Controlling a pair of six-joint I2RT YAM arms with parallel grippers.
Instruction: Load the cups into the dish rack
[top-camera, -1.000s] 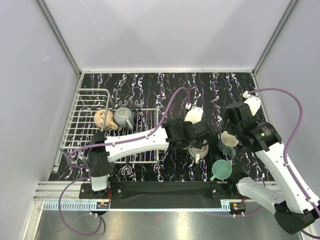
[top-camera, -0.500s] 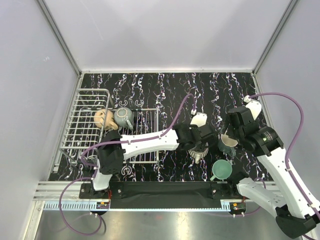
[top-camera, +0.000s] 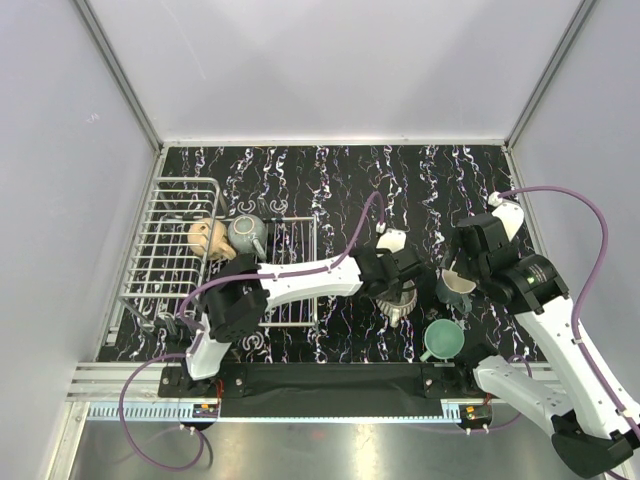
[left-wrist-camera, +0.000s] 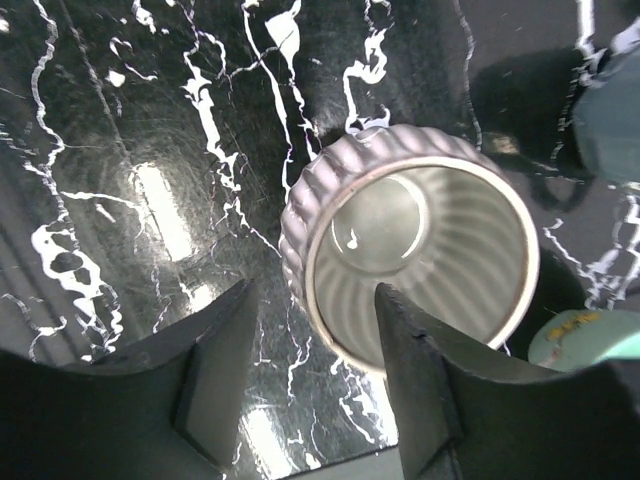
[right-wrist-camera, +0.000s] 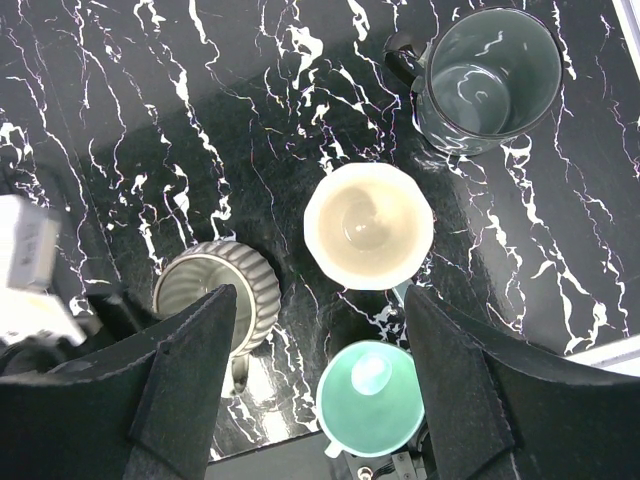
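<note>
The ribbed grey-beige cup (left-wrist-camera: 420, 260) stands upright on the black marbled table, also visible from above (top-camera: 400, 300). My left gripper (left-wrist-camera: 315, 370) is open, partly narrowed, straddling the cup's near wall: one finger over the inside, the other outside. My right gripper (right-wrist-camera: 320, 370) hangs open, high above a pale-inside cup (right-wrist-camera: 368, 225), a mint green cup (right-wrist-camera: 372, 395) and a dark grey-teal cup (right-wrist-camera: 490, 80). The white wire dish rack (top-camera: 165, 260) at left holds a peach-tan cup (top-camera: 207, 240) and a grey-teal cup (top-camera: 246, 235).
The mint cup (top-camera: 441, 340) and the pale-inside cup (top-camera: 457, 285) crowd close to the ribbed cup's right. White walls enclose the table on three sides. The left arm stretches across the rack's flat grid part (top-camera: 290, 300).
My left gripper has moved down onto the ribbed cup and its jaws have narrowed around the cup's wall. The right arm drifted slightly nearer; its jaws are unchanged.
</note>
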